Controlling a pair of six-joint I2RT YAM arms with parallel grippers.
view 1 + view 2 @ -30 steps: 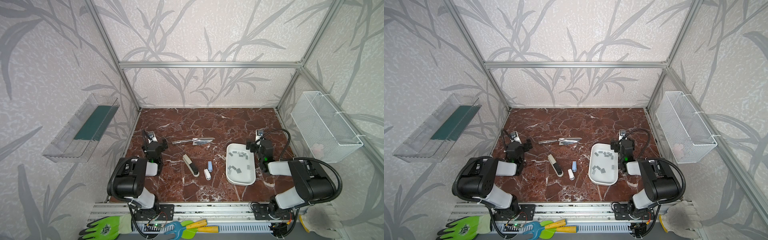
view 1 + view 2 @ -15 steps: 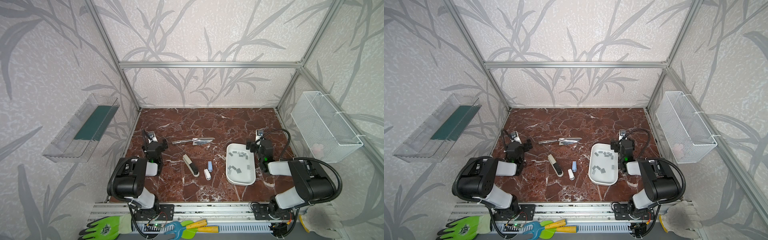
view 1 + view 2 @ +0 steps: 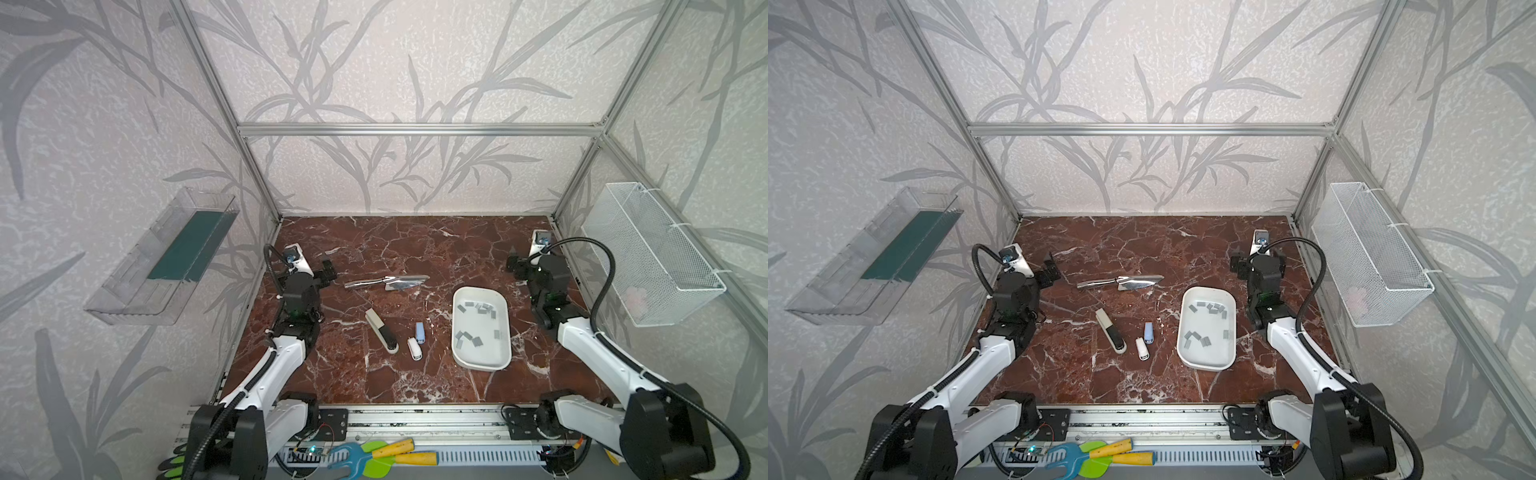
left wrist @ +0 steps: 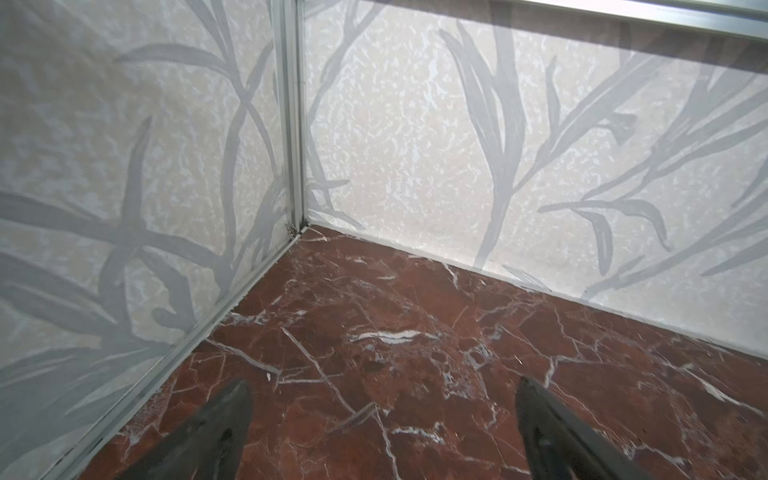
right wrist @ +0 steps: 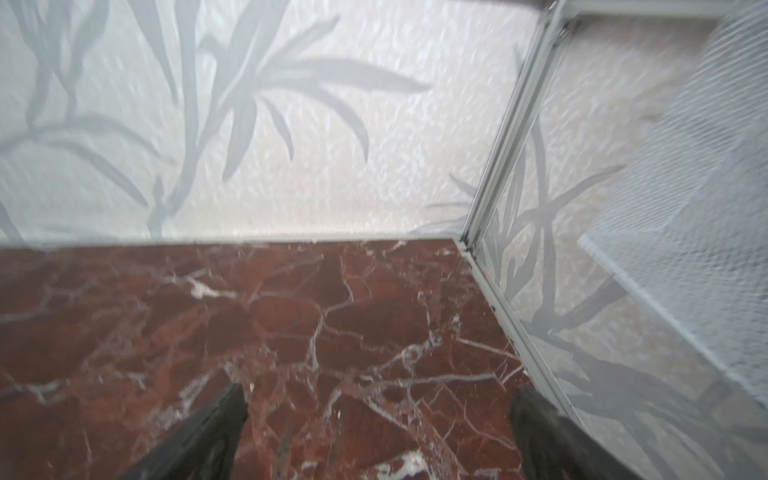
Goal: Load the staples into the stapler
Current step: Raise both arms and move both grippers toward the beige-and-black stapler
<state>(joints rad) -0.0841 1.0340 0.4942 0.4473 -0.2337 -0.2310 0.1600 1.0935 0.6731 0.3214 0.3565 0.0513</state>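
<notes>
Several grey staples (image 3: 468, 337) (image 3: 1198, 338) lie loose in a white tray (image 3: 482, 358) (image 3: 1207, 358) right of centre. A beige-and-black stapler (image 3: 381, 331) (image 3: 1110, 331) lies at mid-table, with a small blue stapler (image 3: 420, 332) and a small white stapler (image 3: 414, 348) beside it. Behind them a shiny silver stapler (image 3: 386, 282) (image 3: 1120, 282) lies opened out. My left gripper (image 3: 325, 272) (image 4: 382, 399) stands open and empty at the left wall. My right gripper (image 3: 515, 266) (image 5: 374, 403) stands open and empty behind the tray, by the right wall.
Both wrist views show only bare red marble and the patterned walls of the back corners, and the right one also the white wire basket. A clear plastic bin (image 3: 166, 257) hangs on the left wall and a white wire basket (image 3: 652, 253) on the right wall.
</notes>
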